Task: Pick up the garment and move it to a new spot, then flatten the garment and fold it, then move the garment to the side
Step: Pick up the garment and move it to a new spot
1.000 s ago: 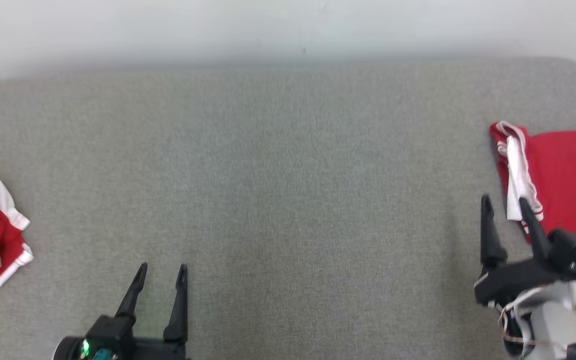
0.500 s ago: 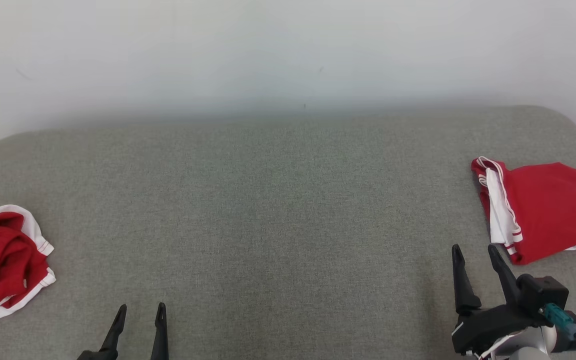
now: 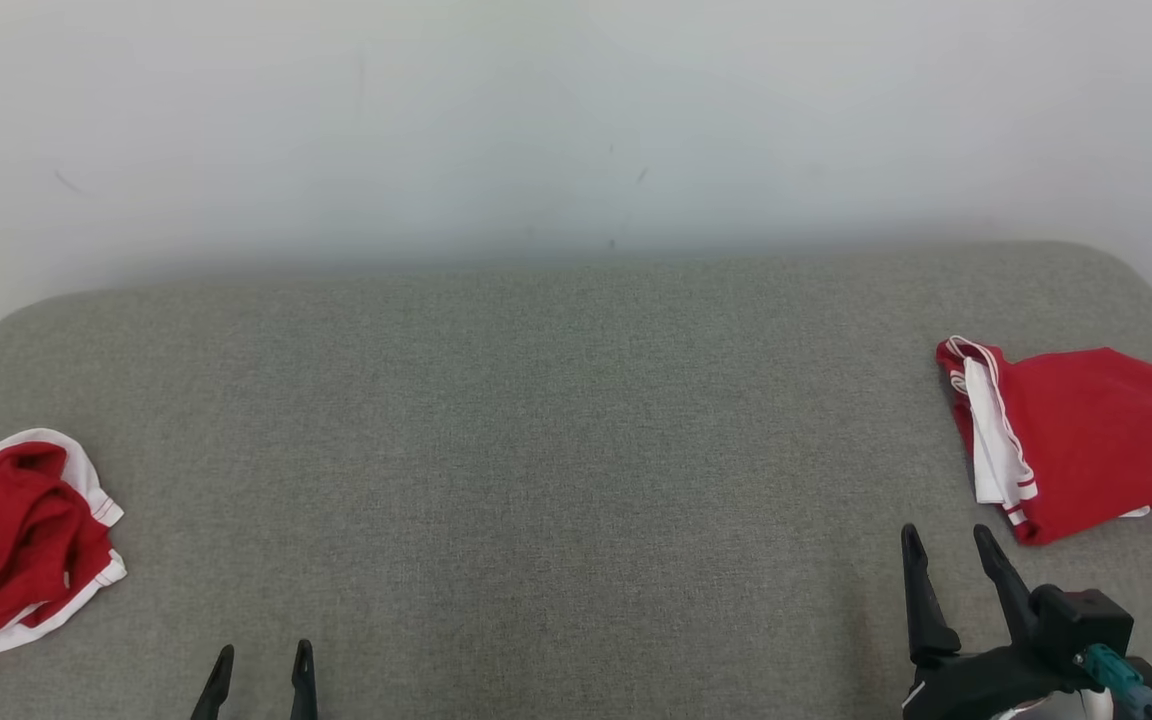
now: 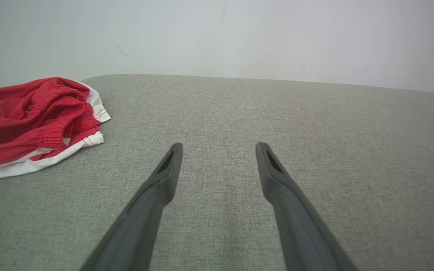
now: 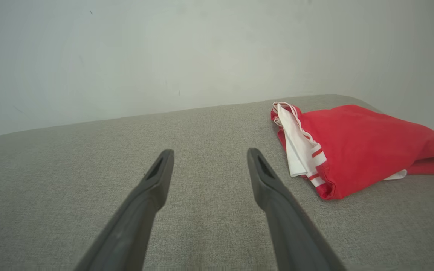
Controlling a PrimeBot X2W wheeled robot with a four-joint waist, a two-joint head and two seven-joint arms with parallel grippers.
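**Claws spread, nothing pinched**

Left claw (image 3: pixel 262 655) low at 7 o'clock of the head view, fingers parted, only bare grey counter (image 3: pixel 556 450) between them. Right claw (image 3: pixel 944 537) at 5 o'clock, likewise spread and empty, tips near the folded garment (image 3: pixel 1096 440) but not touching it. Folded garment at 3 o'clock by the counter's right edge — red, white striped trim along its 9 o'clock side, lying flat. Crumpled garment (image 3: pixel 6 520) at 8 o'clock — red with a white hem, bunched near the left edge, well apart from the left claw. Pale wall (image 3: pixel 536 120) at 12 o'clock.
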